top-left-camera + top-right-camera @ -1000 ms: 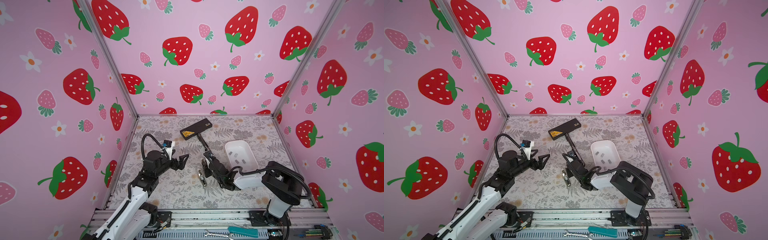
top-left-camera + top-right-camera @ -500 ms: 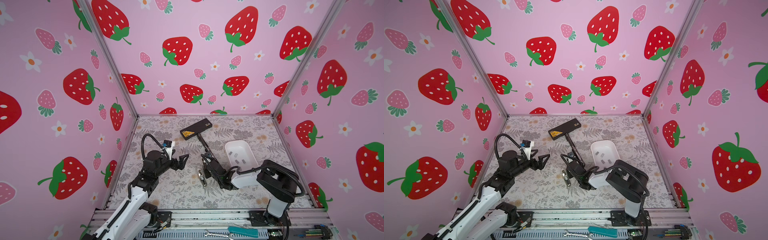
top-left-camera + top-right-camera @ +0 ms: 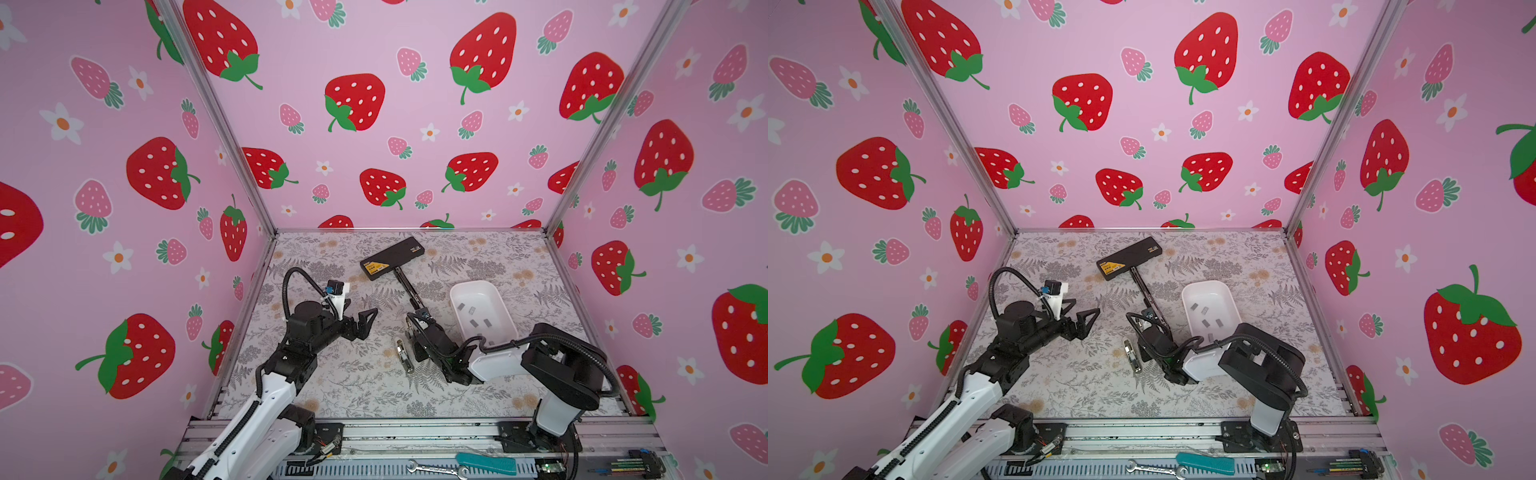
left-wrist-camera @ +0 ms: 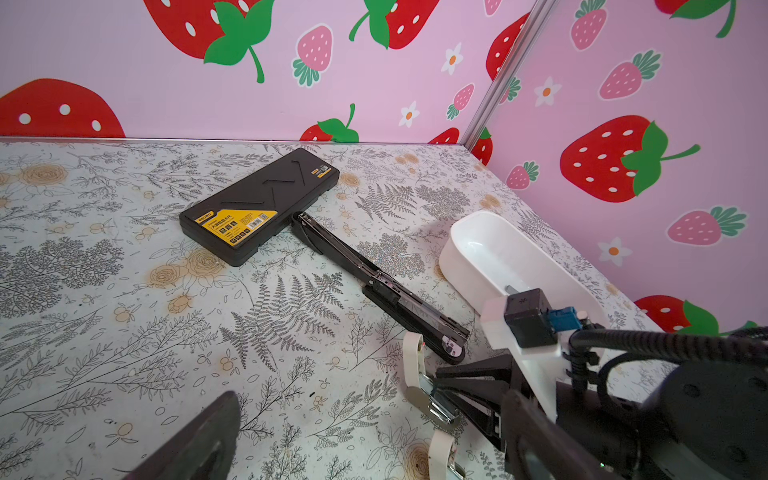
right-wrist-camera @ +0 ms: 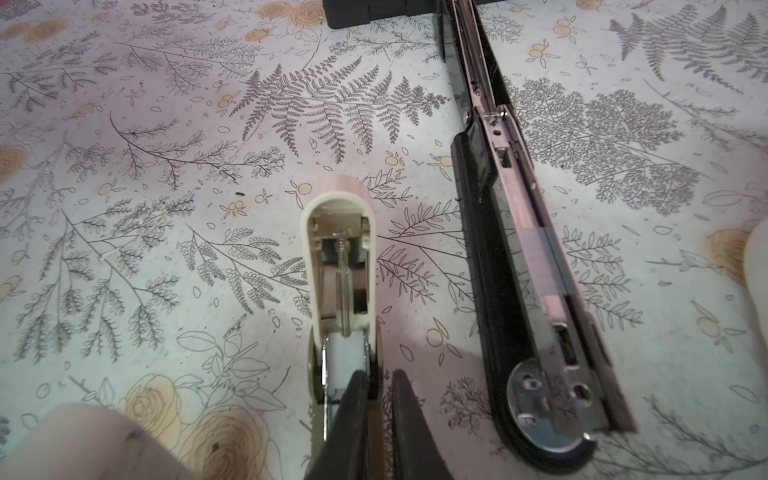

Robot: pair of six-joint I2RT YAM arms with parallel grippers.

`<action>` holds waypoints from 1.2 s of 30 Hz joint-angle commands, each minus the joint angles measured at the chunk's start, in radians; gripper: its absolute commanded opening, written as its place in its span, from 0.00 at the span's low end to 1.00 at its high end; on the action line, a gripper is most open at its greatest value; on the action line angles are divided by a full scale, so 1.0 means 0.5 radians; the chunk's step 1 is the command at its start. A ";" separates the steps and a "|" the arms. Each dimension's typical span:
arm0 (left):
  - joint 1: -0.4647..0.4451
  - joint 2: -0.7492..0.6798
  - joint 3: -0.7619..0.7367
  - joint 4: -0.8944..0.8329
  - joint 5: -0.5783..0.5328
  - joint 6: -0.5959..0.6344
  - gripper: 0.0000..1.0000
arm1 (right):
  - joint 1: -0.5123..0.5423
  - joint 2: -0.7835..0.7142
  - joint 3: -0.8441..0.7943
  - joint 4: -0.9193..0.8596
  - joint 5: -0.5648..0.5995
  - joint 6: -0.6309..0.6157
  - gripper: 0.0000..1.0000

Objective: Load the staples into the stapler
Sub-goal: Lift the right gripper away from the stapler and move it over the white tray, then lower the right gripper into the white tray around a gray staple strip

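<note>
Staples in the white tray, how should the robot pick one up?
Pinch one strip of the staples across its two long edges, coming straight down from above. They lie flat on the floor of the white tray, whose raised walls likely block any sideways approach.

walls [image 3: 395,54]: pink, printed with large red strawberries with green leaves, smaller pale pink strawberries, white flowers with orange centres
table cover [image 3: 353,390]: off-white, grey fern and leaf line drawings, tan roses
case [image 3: 392,257]: black, yellow label
long stapler [image 4: 386,295]: black base, silvery metal channel
small stapler [image 5: 338,266]: cream shell, silvery inside
tray [image 3: 457,293]: white
staples [image 3: 471,309]: grey
arms [image 3: 270,395]: black and white
tool handle [image 3: 486,463]: teal
</note>
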 commanded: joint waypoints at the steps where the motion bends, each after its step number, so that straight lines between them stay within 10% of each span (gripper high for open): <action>1: -0.008 0.002 0.088 0.001 -0.020 0.028 0.99 | 0.012 -0.064 -0.037 -0.143 0.012 0.048 0.15; 19: -0.015 0.013 0.093 0.013 0.013 0.022 0.99 | -0.161 -0.992 -0.065 -0.618 0.569 0.019 0.40; 36: -0.028 0.255 0.110 0.295 0.037 0.073 0.99 | -1.105 -0.668 -0.176 -0.650 -0.078 -0.175 0.34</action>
